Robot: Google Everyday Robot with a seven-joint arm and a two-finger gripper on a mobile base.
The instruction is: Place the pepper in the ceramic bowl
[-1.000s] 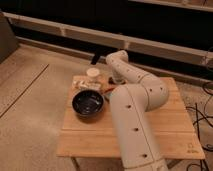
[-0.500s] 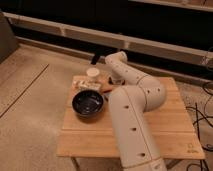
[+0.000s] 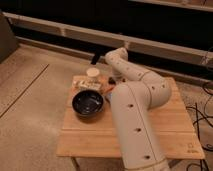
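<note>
Here we are at the light wooden slatted table (image 3: 150,132), and the big white robot arm (image 3: 134,107) reaches across it toward the far side. The two-finger gripper (image 3: 112,81) is down low at about one o'clock from the round, dark glossy ceramic bowl (image 3: 88,103), mostly tucked behind the arm's own bulk. Its jaws are closed right up. The small slender red-orange pepper (image 3: 107,88) shows as a sliver just beside that gripper, near the bowl's rim, but whether it is actually pinched I cannot tell. A small white cup (image 3: 92,73) stands at twelve o'clock from the bowl, with a pale flat item (image 3: 87,85) between them.

The risks? A shallow pinch on such a thin pepper could let it slip during the lift. A low carry could clip the bowl's rim or nudge the cup.
</note>
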